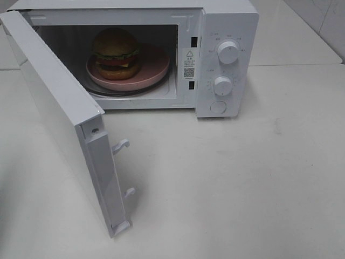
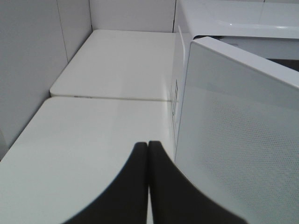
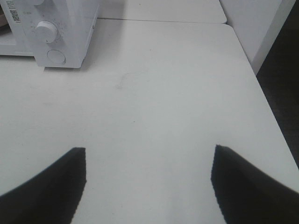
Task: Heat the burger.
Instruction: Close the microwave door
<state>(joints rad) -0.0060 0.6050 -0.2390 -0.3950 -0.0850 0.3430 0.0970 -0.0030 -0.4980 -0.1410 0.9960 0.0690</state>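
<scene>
The burger (image 1: 116, 53) sits on the pink plate (image 1: 157, 69) inside the microwave (image 1: 229, 24), and the door (image 1: 54, 118) is swung wide open. The left pincer (image 2: 148, 145) is pressed closed on nothing, just beside the door's outer face. The right pincer (image 3: 148, 149) is spread wide and empty above the worktop (image 3: 159, 93).

Burger (image 1: 116, 53) on pink plate (image 1: 156, 67) inside open microwave (image 1: 226, 21).
</scene>
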